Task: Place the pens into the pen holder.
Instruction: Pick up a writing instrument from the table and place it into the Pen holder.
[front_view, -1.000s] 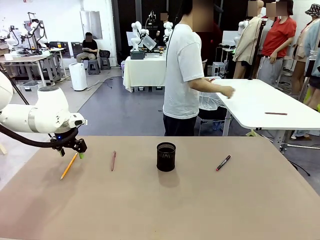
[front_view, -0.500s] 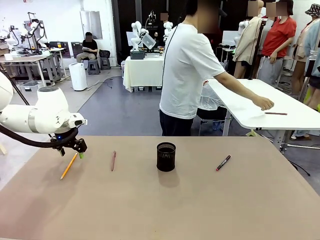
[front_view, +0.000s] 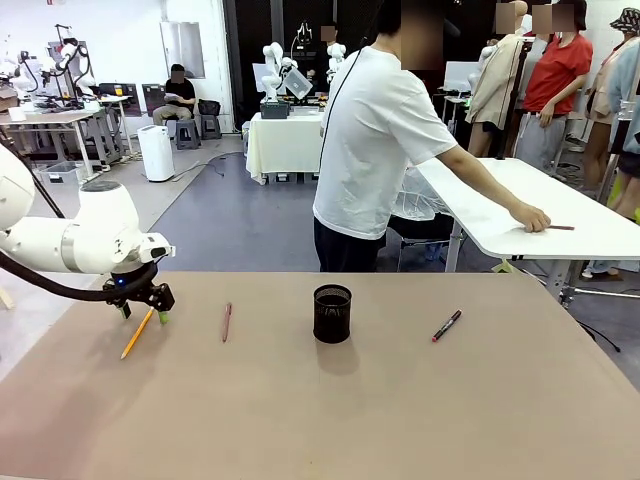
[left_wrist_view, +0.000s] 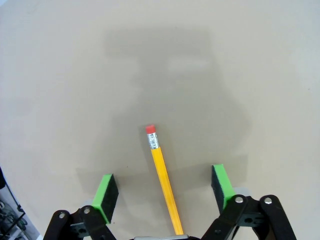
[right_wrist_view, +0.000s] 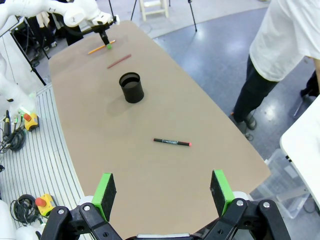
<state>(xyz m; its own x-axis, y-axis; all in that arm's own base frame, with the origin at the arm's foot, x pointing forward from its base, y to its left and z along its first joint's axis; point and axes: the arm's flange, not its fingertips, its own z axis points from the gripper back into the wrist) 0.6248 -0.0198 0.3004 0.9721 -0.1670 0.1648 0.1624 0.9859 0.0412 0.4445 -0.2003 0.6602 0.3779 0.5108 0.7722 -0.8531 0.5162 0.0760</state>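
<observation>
Orange-yellow pencil (left_wrist_view: 159, 165) lies between the left claw's (left_wrist_view: 164, 189) spread pads (left_wrist_view: 106, 192) — seemingly low enough; squeeze squarely across its shaft.

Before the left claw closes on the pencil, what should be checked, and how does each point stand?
1. Left claw open, pads straddling the pencil: ok.
2. Pencil lying flat, roughly centred between the pads: ok.
3. Pads low enough to grip: cannot tell.
4. Pen holder upright, mouth unobstructed: ok.
5. Reddish-brown pen clear of the claw: ok.
6. Person's hand resting on the far white table, away from the pens: ok.
</observation>
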